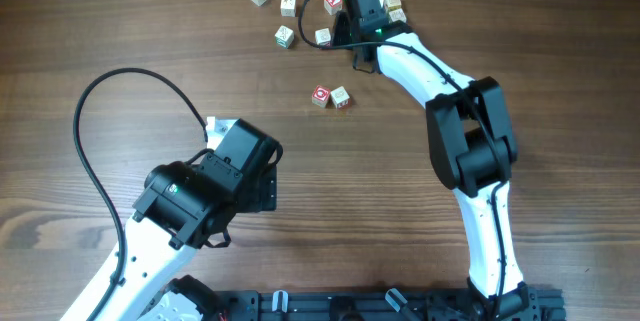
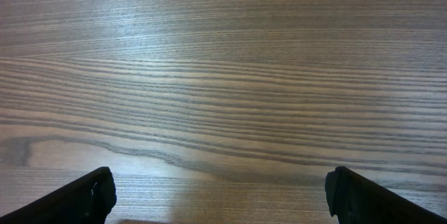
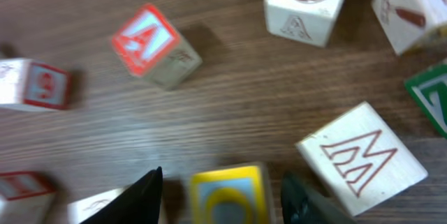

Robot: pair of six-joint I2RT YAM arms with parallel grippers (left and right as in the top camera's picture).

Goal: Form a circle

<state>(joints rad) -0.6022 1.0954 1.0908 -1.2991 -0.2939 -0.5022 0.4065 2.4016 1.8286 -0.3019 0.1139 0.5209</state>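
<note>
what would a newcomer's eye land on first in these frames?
The loose scatter of letter cubes on the far side of the table, not in a ring. The right gripper is down among them, its open fingers either side of a yellow-framed cube. Next, the left gripper at near left, wide open over bare table with nothing between its fingers.

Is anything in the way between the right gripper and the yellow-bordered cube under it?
Nothing visible. The yellow-bordered cube sits between the open fingers of the right gripper, with a gap on each side. The M cube lies close beside one finger, not between.
</note>
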